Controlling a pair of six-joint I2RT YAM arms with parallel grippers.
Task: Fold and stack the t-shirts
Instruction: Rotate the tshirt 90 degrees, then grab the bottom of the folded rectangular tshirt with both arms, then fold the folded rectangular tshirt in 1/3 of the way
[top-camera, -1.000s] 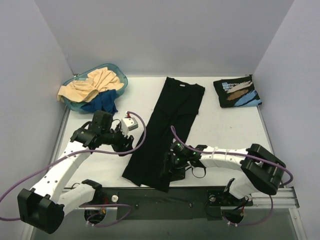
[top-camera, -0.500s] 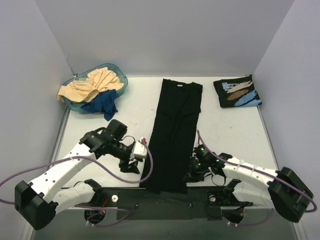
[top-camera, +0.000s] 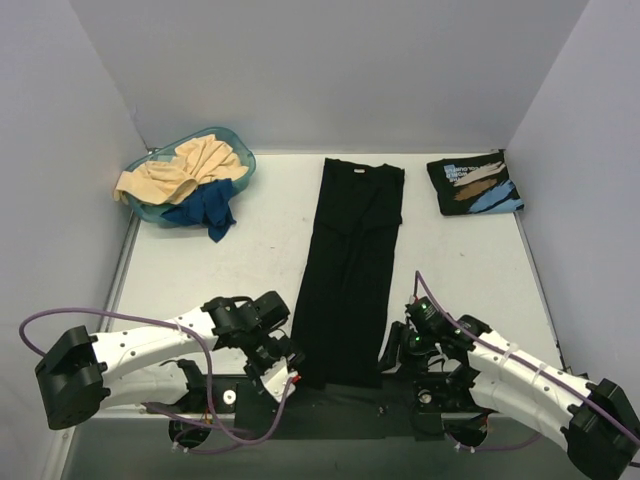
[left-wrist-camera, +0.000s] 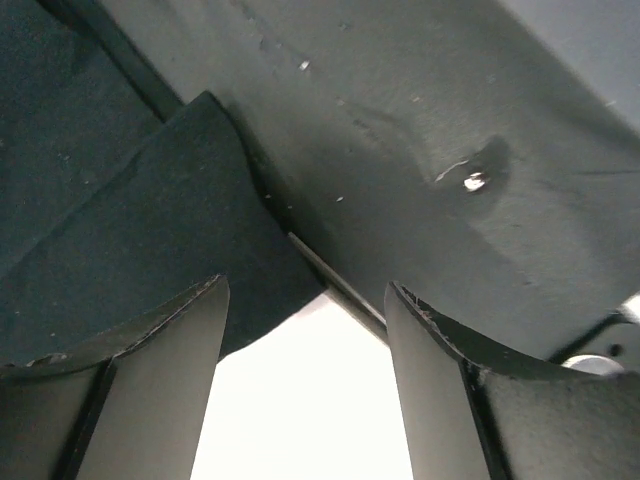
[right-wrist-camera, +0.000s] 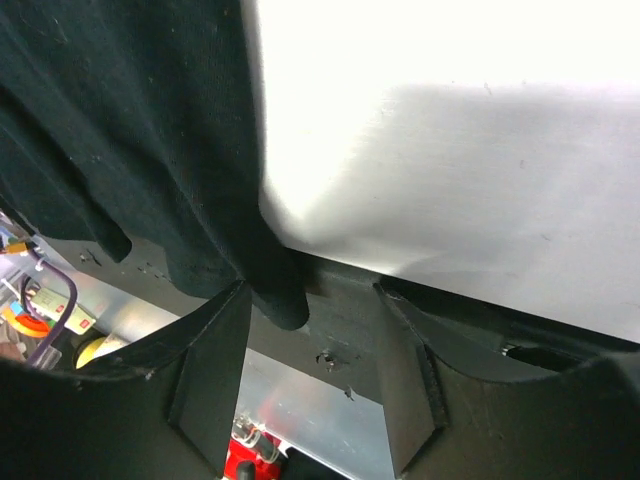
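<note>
At the near edge of the white table (top-camera: 200, 270), left gripper (top-camera: 285, 362): jaws set wide apart, nothing clamped. In the left wrist view its two dark fingers (left-wrist-camera: 150, 380) frame a bare strip of table. The near left hem corner of the plain black cloth t-shirt (top-camera: 350, 270) lies just past the left finger, not pinched. Right gripper (top-camera: 392, 355): jaws likewise well spread, holding nothing. In the right wrist view the near right hem corner droops over the table edge onto the dark mounting plate (top-camera: 330, 395) and hangs in the gap just beyond one fingertip; whether it touches that fingertip cannot be told. Plain black t-shirt: laid flat at table centre, folded lengthwise into a narrow strip. Its long axis runs near to far, with the collar at the far end and the hem at the near edge between the two grippers. The strip leans slightly right toward the collar. Black t-shirt with white, tan and light-blue print (top-camera: 477, 183): folded square, far right corner of the table, well apart from the strip. Translucent teal plastic basin (top-camera: 240, 160): far left corner, holding a crumpled beige t-shirt (top-camera: 185, 170) and a dark blue t-shirt (top-camera: 205, 205) spilling over its near rim.
</note>
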